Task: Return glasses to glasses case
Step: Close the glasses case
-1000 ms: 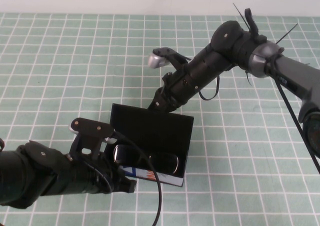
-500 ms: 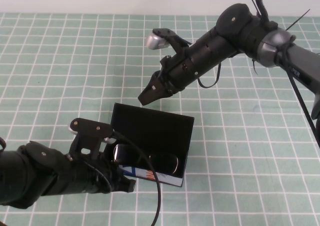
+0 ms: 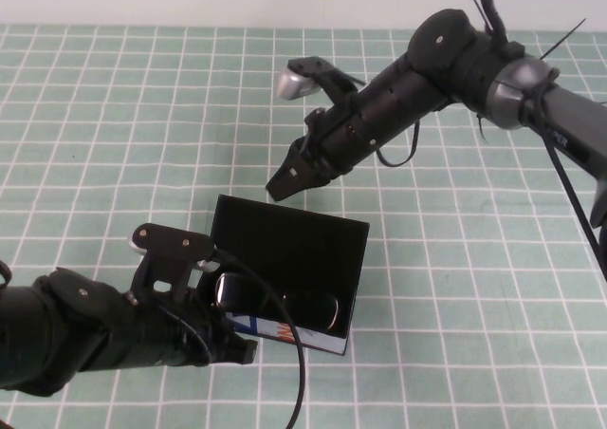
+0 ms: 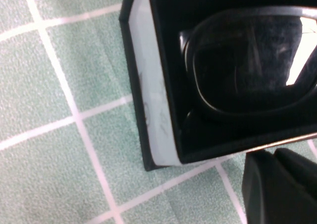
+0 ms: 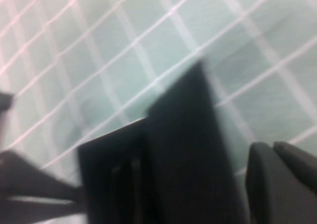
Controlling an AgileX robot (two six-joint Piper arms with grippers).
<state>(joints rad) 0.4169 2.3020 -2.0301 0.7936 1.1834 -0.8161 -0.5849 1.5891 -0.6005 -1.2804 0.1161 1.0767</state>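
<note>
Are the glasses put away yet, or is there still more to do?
Almost! The glasses already lie inside the glasses case. Its lid is still open. The right pincer hovers just above the lid's far edge, holding nothing. The left pincer sits by the case's near side. Closing the lid is left.

One glasses case (image 3: 285, 272), one pair of glasses (image 3: 280, 304) (inside it), and two grippers: left gripper (image 3: 242, 348), right gripper (image 3: 282, 184).

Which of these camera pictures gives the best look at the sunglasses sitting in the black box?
The left wrist view: one dark lens of the glasses shows large at the upper right, lying inside the glasses case. The high view shows both lenses, small, beside the left gripper. The right wrist view shows mainly the case's lid, blurred. The right gripper hovers above the lid.
</note>
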